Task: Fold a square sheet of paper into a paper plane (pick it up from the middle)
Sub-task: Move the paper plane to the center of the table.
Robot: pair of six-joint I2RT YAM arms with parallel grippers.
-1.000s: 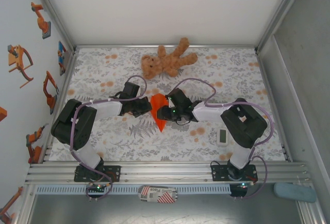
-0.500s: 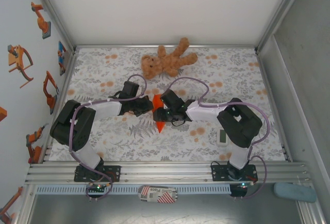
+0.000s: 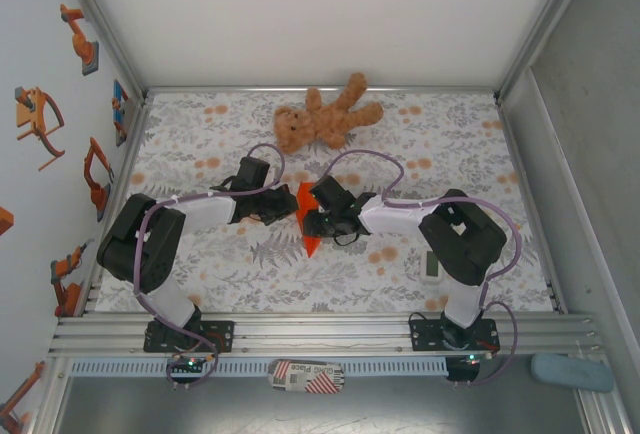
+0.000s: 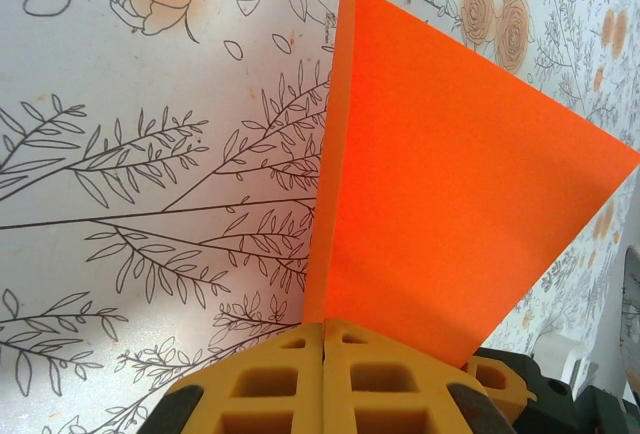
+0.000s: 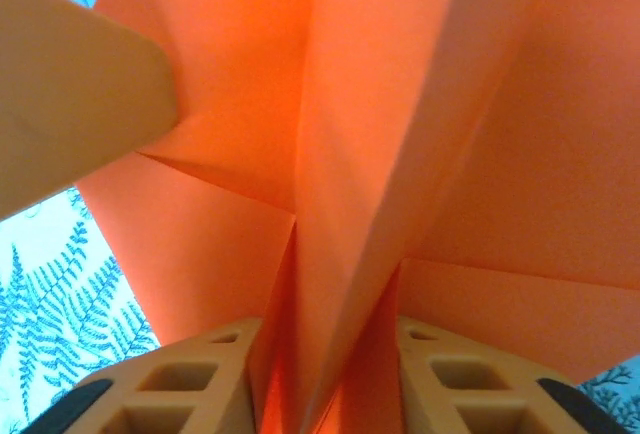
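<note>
Floral table mat (image 3: 200,274), white walls (image 3: 300,14). Your left gripper (image 4: 325,332) pinches the edge of the orange paper (image 4: 450,184) tight. The right wrist view shows your right gripper (image 5: 325,332) clasping its folds.

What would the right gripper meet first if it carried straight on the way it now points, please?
The orange paper, between its fingers; just beyond, probably a finger of the left gripper, though depth is unclear.

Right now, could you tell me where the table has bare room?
Free: the far corners beside the teddy bear, and the near strip along the rail. Crowded: the middle, where the left gripper and right gripper hold the orange paper.
</note>
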